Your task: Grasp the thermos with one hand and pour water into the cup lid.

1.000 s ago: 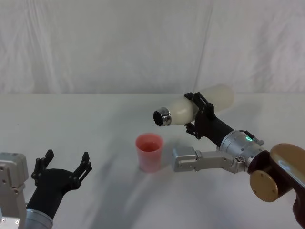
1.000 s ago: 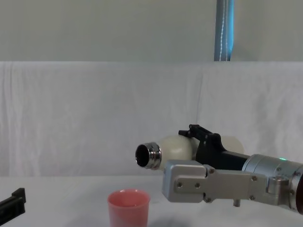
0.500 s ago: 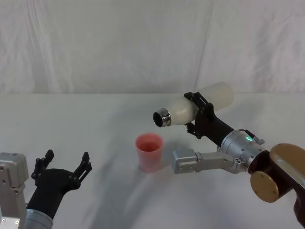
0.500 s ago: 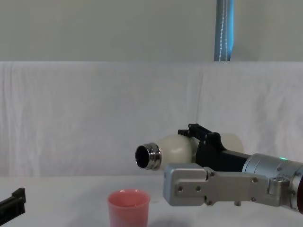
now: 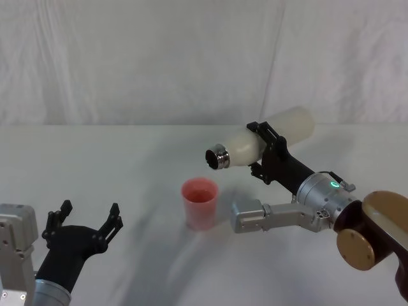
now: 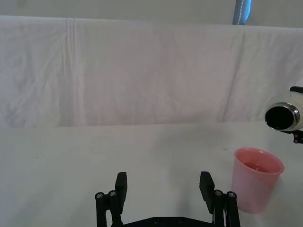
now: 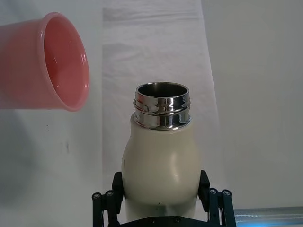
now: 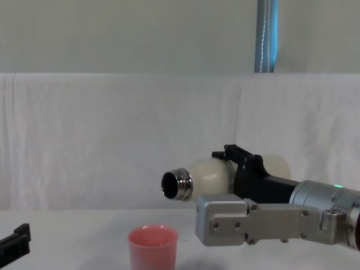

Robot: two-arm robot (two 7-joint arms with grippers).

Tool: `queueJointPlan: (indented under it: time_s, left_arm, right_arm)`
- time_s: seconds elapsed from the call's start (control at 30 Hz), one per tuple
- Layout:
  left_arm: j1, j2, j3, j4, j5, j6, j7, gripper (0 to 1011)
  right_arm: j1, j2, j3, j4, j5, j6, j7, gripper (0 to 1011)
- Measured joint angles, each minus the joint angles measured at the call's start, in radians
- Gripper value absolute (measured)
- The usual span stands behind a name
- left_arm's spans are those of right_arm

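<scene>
Our left gripper point(image 5: 86, 220) waits spread and empty, near and low at the left. Right of it the cup lid point(image 5: 200, 203) stands upright on the table point(image 5: 127, 159). Farther right, our right gripper point(image 5: 266, 153) clamps the thermos point(image 5: 268, 139), tipped almost level, its mouth above and just right of the cup; we should bring the mouth over the rim and tilt gently

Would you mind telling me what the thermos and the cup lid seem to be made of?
Thermos: likely metal under a matte cream coating, since its bare threaded neck shines like polished steel. Cup lid: probably plastic, pink, thin-walled and faintly glossy.
</scene>
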Motion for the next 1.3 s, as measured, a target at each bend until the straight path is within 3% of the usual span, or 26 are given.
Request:
queueJointPlan:
  time_s: [1.3]
  left_arm:
    - [0.0,0.0,0.0,0.0,0.0,0.0,0.0,1001]
  right_arm:
    - [0.016,0.005,-0.017,0.002,-0.028,0.002,-0.008,951]
